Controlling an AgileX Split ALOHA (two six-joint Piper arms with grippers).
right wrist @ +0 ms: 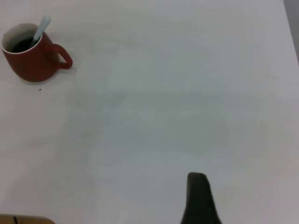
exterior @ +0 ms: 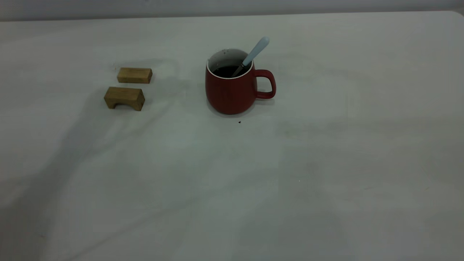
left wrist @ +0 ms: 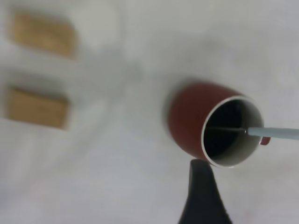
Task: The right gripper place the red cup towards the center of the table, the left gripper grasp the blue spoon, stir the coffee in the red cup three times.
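The red cup (exterior: pixel 232 88) stands upright near the middle of the table (exterior: pixel 326 163), its handle pointing right. Dark coffee (exterior: pixel 226 71) fills it part way. The blue spoon (exterior: pixel 253 54) leans in the cup, metal bowl in the coffee, pale-blue handle sticking up over the rim toward the right. Nothing holds it. In the left wrist view the cup (left wrist: pixel 196 119) and spoon (left wrist: pixel 275 133) lie just beyond the dark tip of my left gripper (left wrist: pixel 200 164). My right gripper (right wrist: pixel 197 177) hovers over bare table far from the cup (right wrist: pixel 30 58). Neither gripper shows in the exterior view.
Two small wooden blocks lie left of the cup: a flat one (exterior: pixel 134 75) behind and an arched one (exterior: pixel 124 98) in front. A dark speck (exterior: pixel 239 122) sits on the table just in front of the cup.
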